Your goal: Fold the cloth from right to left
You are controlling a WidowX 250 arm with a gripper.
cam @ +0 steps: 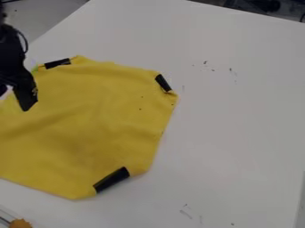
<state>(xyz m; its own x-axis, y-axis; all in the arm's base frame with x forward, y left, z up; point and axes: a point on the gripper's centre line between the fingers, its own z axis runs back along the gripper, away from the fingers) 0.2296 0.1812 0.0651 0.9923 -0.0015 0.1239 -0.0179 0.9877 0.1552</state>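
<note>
"What's at my left side?"

"My black arm (10,51) comes in at the upper left. The fingers (26,95) are over the left part of the cloth. I can't tell if they are spread or pressed together."

"What's down in the corner?"

"A bumpy orange thing (20,223), cut off by the bottom edge."

"And the cloth?"

"The yellow cloth (89,129) is spread out on the white counter (238,124), from the left edge to about the middle. It has soft, low wrinkles."

"Any black bits on it?"

"Yes, three! One black strip (58,63) is at its top left, one black strip (111,179) slants along the bottom, and one black strip (162,83) is by its top right corner."

"What's farther right?"

"Little dark marks (205,62) on the counter."
</note>
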